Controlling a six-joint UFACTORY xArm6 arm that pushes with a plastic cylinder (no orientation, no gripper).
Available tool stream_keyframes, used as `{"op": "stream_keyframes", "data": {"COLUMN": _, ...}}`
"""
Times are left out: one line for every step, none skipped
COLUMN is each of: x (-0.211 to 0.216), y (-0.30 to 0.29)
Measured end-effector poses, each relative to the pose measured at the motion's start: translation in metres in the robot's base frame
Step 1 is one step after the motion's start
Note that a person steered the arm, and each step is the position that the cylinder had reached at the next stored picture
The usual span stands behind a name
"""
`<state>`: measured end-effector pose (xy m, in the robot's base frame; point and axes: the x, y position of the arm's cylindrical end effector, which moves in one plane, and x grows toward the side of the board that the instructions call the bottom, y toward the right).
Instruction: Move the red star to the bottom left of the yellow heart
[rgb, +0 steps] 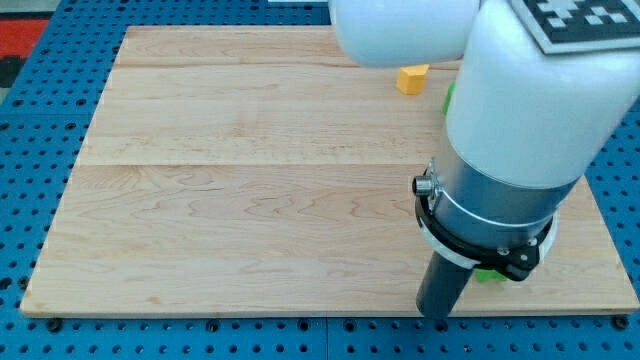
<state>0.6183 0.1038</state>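
Note:
No red star shows in the camera view; the arm's big white and grey body may hide it. A yellow block (412, 78) lies near the view's top, partly under the arm, and its shape cannot be made out. My tip (436, 314) is the lower end of the dark rod, near the board's bottom edge at the view's lower right, far below the yellow block. A green block (489, 275) peeks out just right of the rod, mostly hidden by the arm's collar.
The wooden board (250, 180) lies on a blue pegboard (40, 120). Another sliver of green (449, 96) shows at the arm's edge below the yellow block. The arm covers most of the board's right side.

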Motion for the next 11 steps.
{"op": "stream_keyframes", "data": {"x": -0.019, "y": 0.087}}
{"op": "stream_keyframes", "data": {"x": -0.028, "y": 0.163}}
{"op": "stream_keyframes", "data": {"x": -0.053, "y": 0.155}}
{"op": "stream_keyframes", "data": {"x": -0.098, "y": 0.115}}
{"op": "stream_keyframes", "data": {"x": -0.127, "y": 0.031}}
{"op": "stream_keyframes", "data": {"x": -0.171, "y": -0.060}}
{"op": "stream_keyframes", "data": {"x": -0.175, "y": -0.120}}
{"op": "stream_keyframes", "data": {"x": -0.137, "y": -0.067}}
{"op": "stream_keyframes", "data": {"x": -0.125, "y": -0.045}}
{"op": "stream_keyframes", "data": {"x": -0.120, "y": -0.090}}
{"op": "stream_keyframes", "data": {"x": -0.128, "y": -0.167}}
